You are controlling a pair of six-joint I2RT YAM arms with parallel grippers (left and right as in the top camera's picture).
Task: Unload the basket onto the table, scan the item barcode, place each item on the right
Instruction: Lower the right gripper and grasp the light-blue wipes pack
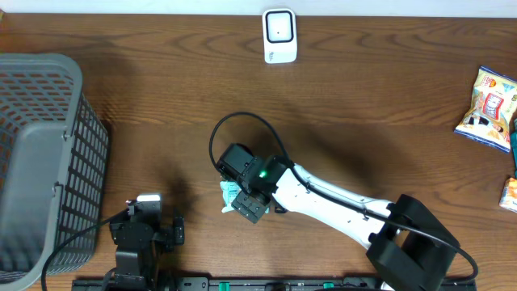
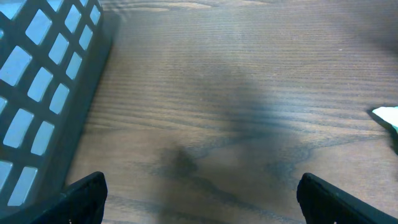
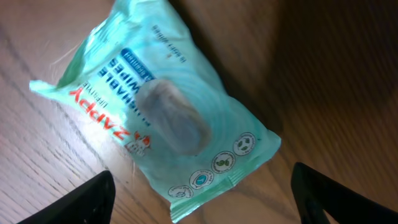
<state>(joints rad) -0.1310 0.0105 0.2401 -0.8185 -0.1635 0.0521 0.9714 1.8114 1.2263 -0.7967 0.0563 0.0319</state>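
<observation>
Two grippers are seen toward the near edge of the table (image 1: 363, 97). The left gripper (image 2: 214, 202) is held low over bare wood just beside the basket (image 1: 40, 73), whose grid wall fills the left of its camera view. Its jaws are spread wide, and nothing is held between them.

A little farther in, the right gripper (image 3: 205, 202) is poised over the pack (image 3: 155, 99), carried by a white arm (image 1: 339, 198) that is stretched from the near right corner toward the middle of the table. Its jaws are also spread. One dark fingertip is shown on each side below the pack, and neither is seen touching it.

The pack is laid flat on the wood near the middle of the table, largely hidden from overhead by the gripper. It is a mint-green sachet of wipes, printed with red lettering, and a grey oval flap (image 3: 174, 118) is stuck to its upper face.

Farther out, a snack bag (image 1: 487, 107) is laid at the right edge, and a second bag (image 1: 509, 194) is cut off by the frame nearer in. At the far edge, the white scanner (image 1: 279, 36) is placed near the centre, well apart from the pack.
</observation>
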